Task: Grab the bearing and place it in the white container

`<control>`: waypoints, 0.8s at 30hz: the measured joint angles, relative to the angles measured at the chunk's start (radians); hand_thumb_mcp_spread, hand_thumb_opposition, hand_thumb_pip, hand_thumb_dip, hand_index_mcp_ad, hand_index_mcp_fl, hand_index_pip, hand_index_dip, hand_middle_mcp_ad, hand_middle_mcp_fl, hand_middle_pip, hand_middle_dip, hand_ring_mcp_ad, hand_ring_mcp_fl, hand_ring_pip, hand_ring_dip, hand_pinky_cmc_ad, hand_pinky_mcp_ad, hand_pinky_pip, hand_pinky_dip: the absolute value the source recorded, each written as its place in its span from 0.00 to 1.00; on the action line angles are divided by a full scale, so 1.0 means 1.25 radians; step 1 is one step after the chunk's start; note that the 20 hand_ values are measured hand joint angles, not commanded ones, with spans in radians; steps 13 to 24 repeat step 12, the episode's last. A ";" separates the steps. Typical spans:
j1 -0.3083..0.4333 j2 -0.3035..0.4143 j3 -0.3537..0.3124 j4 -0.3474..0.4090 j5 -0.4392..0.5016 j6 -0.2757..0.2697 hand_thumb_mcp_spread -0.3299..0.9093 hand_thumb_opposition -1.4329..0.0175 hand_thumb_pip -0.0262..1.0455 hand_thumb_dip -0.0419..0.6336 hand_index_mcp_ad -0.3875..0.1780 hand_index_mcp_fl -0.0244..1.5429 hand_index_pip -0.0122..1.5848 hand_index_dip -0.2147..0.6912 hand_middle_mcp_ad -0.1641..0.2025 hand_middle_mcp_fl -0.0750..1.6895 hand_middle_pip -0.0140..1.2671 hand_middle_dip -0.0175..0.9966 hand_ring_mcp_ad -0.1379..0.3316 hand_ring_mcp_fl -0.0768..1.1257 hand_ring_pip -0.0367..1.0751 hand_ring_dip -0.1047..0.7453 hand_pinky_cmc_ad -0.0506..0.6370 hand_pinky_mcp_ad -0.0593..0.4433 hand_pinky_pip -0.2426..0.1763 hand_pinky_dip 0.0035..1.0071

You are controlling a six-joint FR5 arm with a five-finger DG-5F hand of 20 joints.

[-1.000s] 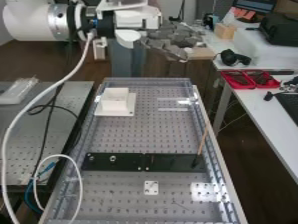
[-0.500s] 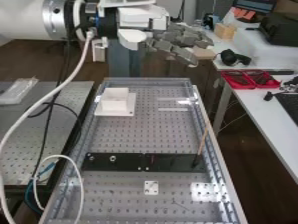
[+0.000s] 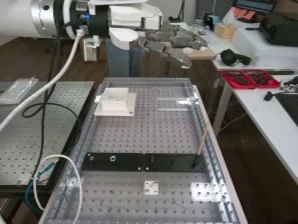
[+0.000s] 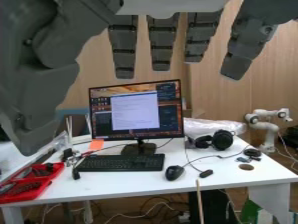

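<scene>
"In the high view, what could go wrong?"

"Mistaken picking: the smaller silvery round nut and larger silvery round nut sit close together, left on the flat black bar. The dark grey robot hand could pinch either of those 2."

"And the bearing?"

"I cannot tell where; a blind grasp might close empty. The square white container stands far left."

"The hand?"

"High, near the far end."

"Wrist view?"

"Partly open: fingers bent, holding and touching nothing."
</scene>
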 joint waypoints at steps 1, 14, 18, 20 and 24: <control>0.000 0.001 -0.001 0.000 0.001 0.002 0.45 0.49 0.46 0.27 0.48 0.18 0.06 0.45 0.62 0.09 0.11 0.24 0.58 0.06 0.11 0.23 0.70 0.77 0.37 0.30; 0.004 0.019 -0.019 -0.001 0.017 0.006 0.45 0.49 0.46 0.27 0.48 0.16 0.06 0.46 0.62 0.10 0.11 0.24 0.58 0.07 0.12 0.24 0.70 0.76 0.37 0.30; 0.004 0.019 -0.019 -0.001 0.017 0.006 0.45 0.49 0.46 0.27 0.48 0.16 0.06 0.46 0.62 0.10 0.11 0.24 0.58 0.07 0.12 0.24 0.70 0.76 0.37 0.30; 0.004 0.019 -0.019 -0.001 0.017 0.006 0.45 0.49 0.46 0.27 0.48 0.16 0.06 0.46 0.62 0.10 0.11 0.24 0.58 0.07 0.12 0.24 0.70 0.76 0.37 0.30; 0.004 0.019 -0.019 -0.001 0.017 0.006 0.45 0.49 0.46 0.27 0.48 0.16 0.06 0.46 0.62 0.10 0.11 0.24 0.58 0.07 0.12 0.24 0.70 0.76 0.37 0.30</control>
